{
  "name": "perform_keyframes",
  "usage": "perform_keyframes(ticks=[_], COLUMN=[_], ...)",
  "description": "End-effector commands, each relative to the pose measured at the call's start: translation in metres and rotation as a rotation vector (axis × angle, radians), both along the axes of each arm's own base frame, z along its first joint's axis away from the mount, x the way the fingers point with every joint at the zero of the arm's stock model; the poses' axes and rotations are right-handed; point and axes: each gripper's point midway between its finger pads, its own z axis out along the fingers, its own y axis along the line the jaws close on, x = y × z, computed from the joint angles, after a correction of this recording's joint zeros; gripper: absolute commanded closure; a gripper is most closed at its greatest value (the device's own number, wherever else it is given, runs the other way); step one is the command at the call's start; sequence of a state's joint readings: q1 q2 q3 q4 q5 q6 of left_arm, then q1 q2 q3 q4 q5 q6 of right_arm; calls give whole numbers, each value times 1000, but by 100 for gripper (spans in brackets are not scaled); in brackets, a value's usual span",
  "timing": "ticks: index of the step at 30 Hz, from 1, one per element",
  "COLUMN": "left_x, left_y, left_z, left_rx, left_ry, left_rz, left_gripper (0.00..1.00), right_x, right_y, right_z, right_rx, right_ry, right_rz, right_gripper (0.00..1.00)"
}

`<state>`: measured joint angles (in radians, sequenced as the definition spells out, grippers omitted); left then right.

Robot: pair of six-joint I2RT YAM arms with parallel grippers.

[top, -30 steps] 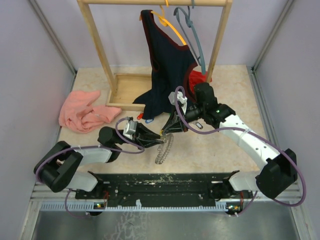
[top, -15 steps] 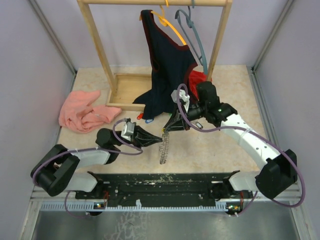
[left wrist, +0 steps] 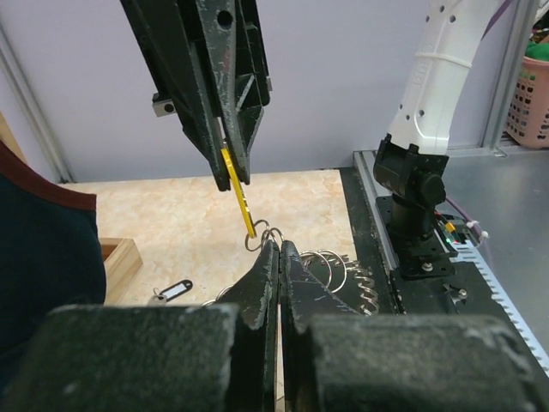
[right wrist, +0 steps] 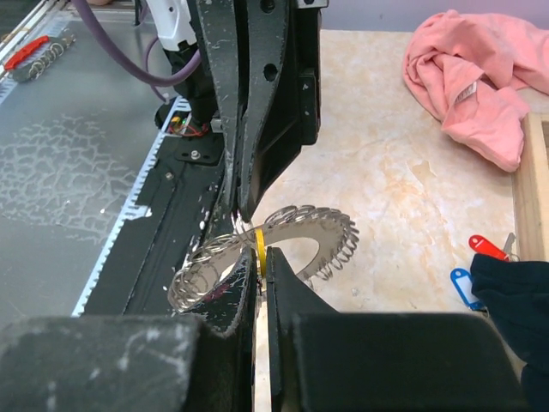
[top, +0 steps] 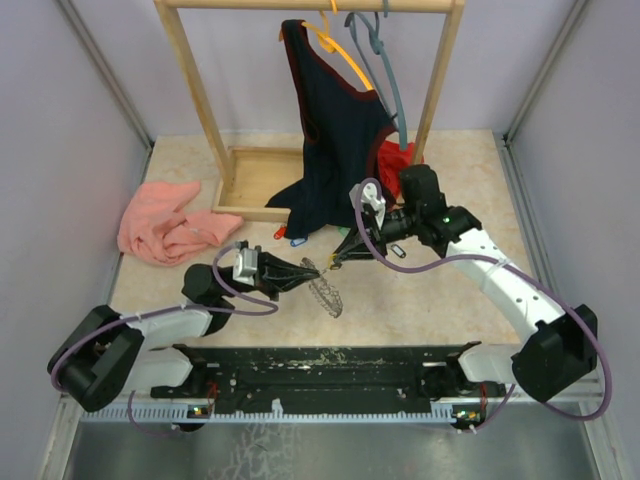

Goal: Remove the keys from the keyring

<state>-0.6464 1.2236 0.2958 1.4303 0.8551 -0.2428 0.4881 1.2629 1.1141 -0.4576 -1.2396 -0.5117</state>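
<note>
**Pinching the yellow tag at the held ring**

From above, the two arms meet tip to tip over the table (top: 410, 300). The left gripper (top: 308, 268) reaches in from the left and the right gripper (top: 337, 260) from the right. The keyring (top: 327, 292) hangs tilted just below their tips. What each one grips is too small to tell from that height.

The left wrist camera settles it. Its own fingers are pressed together on a small wire loop at the keyring's rim. The right gripper's fingers come down from above, clamped on a yellow key tag (left wrist: 240, 197) whose lower end meets that same loop. This view also shows a dark-looking tag (left wrist: 174, 289) lying loose on the table near the wooden tray (left wrist: 120, 256).

The right wrist camera gives the ring's face instead: a flat silvery band edged with coils, lifted and tilted. The yellow tag shows only as a thin sliver between its own closed fingers. A red tag (right wrist: 487, 247) and a blue tag (right wrist: 463, 283) are clearest here, flat on the table just beside the dark garment (right wrist: 515, 292) and well apart from the ring. A pink cloth (right wrist: 480, 69) lies beyond them.
</note>
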Motion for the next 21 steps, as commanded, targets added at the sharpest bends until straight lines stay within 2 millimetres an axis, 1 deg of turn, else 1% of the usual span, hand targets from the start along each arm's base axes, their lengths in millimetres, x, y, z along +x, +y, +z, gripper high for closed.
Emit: perform_keyframes(ticks=[1,6,12,16,18,21], left_x=[0,3,8,13,15,15], left_y=[7,7,7,4,3,3], left_z=[23,21,9,0,-2,-2], left_rx=[-99,-126,-149,-136,-131,-130], left_ry=[-37,-1,43,69,73,69], left_rz=[44,56,61,68,70,71], left_gripper=[100,100,100,100,98,91], right_x=[-3,-7,-12,-13,-13,-10], right_y=[-2,0,0,-1,-1,-1], right_z=[11,11,26,30,29,28], right_rx=[59,80,100,98,96,89], right_ry=[-94,-63,-58,-60,-61,-59], right_rz=[38,63,82,81,77,66], right_gripper=[100,100,100,100,100,100])
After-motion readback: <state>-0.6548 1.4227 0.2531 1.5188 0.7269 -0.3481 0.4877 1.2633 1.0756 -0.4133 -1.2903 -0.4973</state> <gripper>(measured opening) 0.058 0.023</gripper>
